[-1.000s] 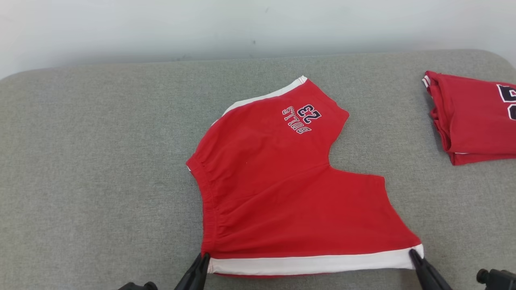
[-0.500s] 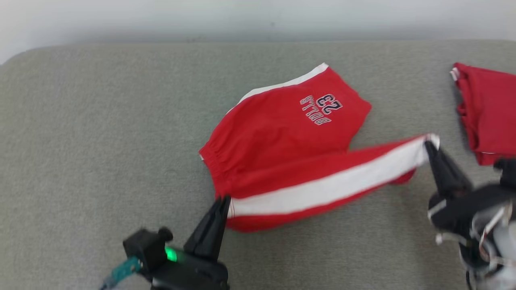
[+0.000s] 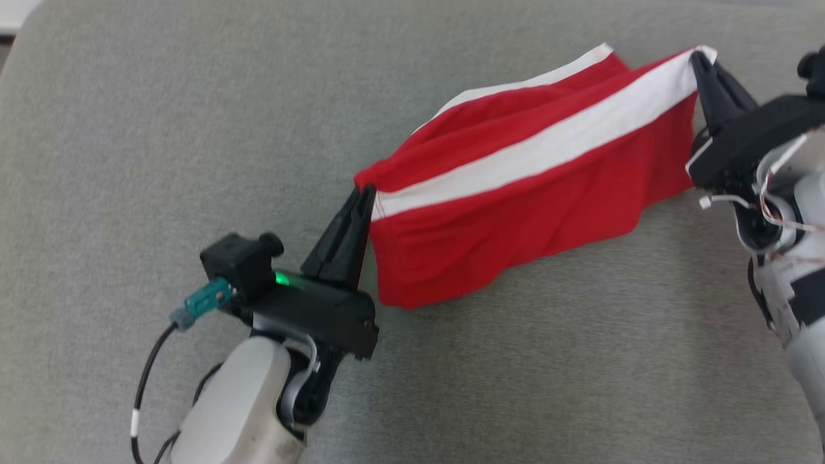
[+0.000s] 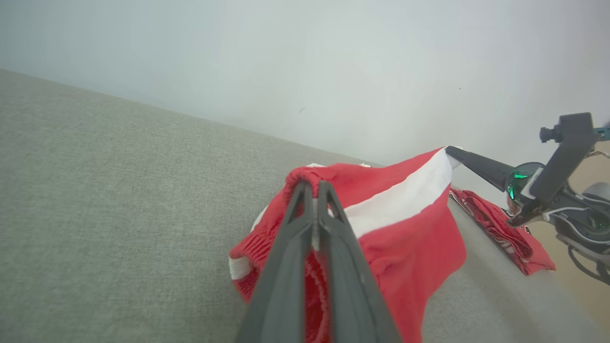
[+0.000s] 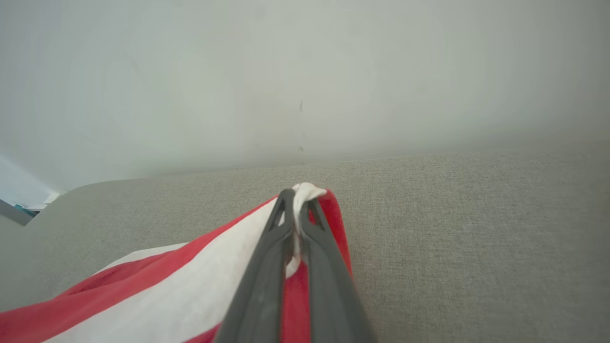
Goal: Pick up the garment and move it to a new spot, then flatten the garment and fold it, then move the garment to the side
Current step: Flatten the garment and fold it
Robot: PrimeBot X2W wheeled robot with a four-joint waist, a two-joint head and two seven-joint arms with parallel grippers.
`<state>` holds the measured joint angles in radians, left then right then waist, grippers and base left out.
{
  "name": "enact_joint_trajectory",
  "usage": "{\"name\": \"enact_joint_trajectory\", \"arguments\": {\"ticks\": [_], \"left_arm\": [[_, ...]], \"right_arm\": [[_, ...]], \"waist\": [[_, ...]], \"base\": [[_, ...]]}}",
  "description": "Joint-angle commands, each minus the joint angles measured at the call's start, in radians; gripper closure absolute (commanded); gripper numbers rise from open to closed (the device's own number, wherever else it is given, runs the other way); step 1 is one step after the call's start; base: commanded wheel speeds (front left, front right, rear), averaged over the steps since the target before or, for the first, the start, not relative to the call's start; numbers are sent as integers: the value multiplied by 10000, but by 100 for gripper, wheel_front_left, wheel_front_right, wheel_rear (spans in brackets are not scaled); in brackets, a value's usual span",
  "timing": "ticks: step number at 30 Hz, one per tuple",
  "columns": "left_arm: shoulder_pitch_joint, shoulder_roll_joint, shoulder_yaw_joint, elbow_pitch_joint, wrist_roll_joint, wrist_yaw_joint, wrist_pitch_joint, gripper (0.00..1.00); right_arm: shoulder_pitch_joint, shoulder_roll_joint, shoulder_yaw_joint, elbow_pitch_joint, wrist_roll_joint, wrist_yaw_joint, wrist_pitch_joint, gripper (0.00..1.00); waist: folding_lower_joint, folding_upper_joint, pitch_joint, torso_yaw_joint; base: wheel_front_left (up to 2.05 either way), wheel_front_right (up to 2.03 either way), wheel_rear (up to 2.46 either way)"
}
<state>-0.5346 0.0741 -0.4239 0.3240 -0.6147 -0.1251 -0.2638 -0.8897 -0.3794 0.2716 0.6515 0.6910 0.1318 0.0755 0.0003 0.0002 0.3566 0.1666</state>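
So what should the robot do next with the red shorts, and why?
Probably carry the held edge across and lower it flat. The left gripper and right gripper pinch the white-striped edge of the red cloth shorts, lifted off the grey fabric surface.

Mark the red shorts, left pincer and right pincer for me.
red shorts (image 3: 515, 219): head view, middle of the hanging red panel.
left pincer (image 3: 365, 192): head view, fingertips, pinching the shorts' left corner.
right pincer (image 3: 698, 59): head view, fingertips, pinching the shorts' upper right corner.
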Motion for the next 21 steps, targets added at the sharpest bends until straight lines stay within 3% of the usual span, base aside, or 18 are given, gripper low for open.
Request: {"name": "enact_joint_trajectory", "arguments": {"ticks": [1,10,11,12,13,21], "left_arm": [[-271,-54,65,141,2,-47,-3,100],[-1057,-220,87,727,148,-44,-3,100],[-1093,-226,62,754,198,-44,-3,66],[-1115,-229,25,793,299,-45,-3,20],[-1118,-226,24,825,392,-45,-3,0],[-208,-228,407,582,1131,-35,-3,0]], "right_arm": [[-364,54,89,348,-89,-28,-131,100],[-2083,243,1003,2476,-307,-28,-894,100],[-2189,248,1118,2633,-350,-28,-1004,40],[-2230,286,1214,2780,-288,-28,-1082,0],[-2240,328,1311,2911,-200,-28,-1138,0],[-1562,-75,2475,2907,403,-28,-1540,0]], "waist": [[-3,-2,524,474],[-3,-2,879,655],[-3,-2,880,657],[-3,-2,854,651],[-3,-2,814,635],[-3,-2,157,455]], "base": [[0,0,0],[0,0,0],[0,0,0],[0,0,0],[0,0,0],[0,0,0]]}}
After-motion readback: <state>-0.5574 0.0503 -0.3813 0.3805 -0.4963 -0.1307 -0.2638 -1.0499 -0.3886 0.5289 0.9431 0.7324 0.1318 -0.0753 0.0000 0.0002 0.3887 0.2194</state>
